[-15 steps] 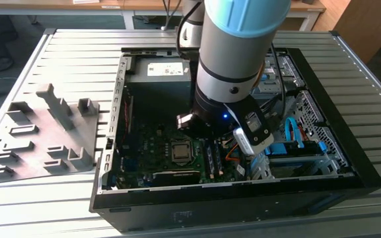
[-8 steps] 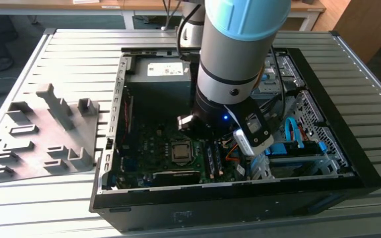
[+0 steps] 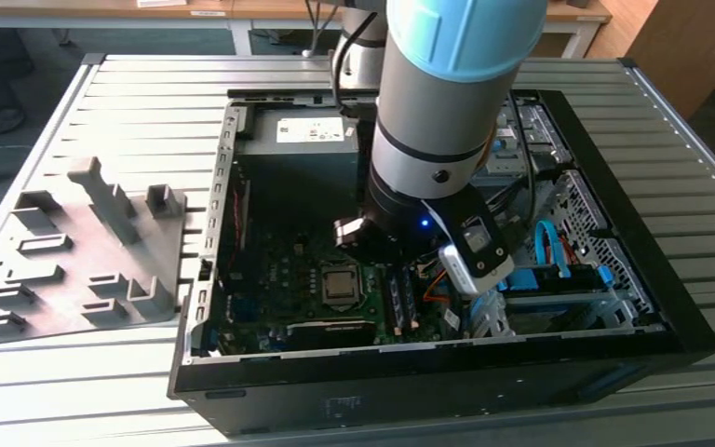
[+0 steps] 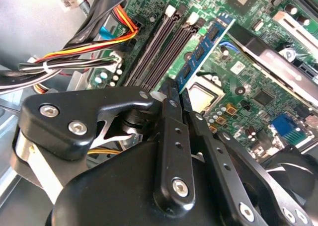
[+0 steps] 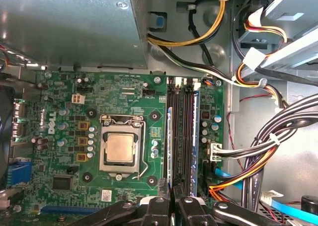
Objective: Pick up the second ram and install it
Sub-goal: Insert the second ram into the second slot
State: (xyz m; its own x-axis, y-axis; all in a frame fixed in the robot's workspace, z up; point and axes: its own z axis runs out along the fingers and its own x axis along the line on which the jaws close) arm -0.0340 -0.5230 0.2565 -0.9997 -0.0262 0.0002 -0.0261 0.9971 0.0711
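Note:
The second ram (image 4: pixel 206 42), a thin blue-green stick with black chips, stands on edge along the memory slot nearest the CPU socket (image 5: pixel 119 147). In the first wrist view the ram (image 5: pixel 169 146) shows edge-on as a thin blue line. My gripper (image 4: pixel 178 94) is shut on the stick's near end, with its black fingers (image 5: pixel 158 206) pressed close on both sides. I cannot tell whether the stick is seated in the slot. In the exterior view the arm's wrist (image 3: pixel 438 186) reaches down into the open computer case (image 3: pixel 432 372) over the motherboard.
The grey slotted tray (image 3: pixel 78 251) lies on the ribbed table at the exterior view's left. Beside the slots run coloured cable bundles (image 5: pixel 258 151), and the power supply box (image 5: pixel 69 27) sits nearby. Drive bays with blue cables (image 3: pixel 557 261) fill the case's right side.

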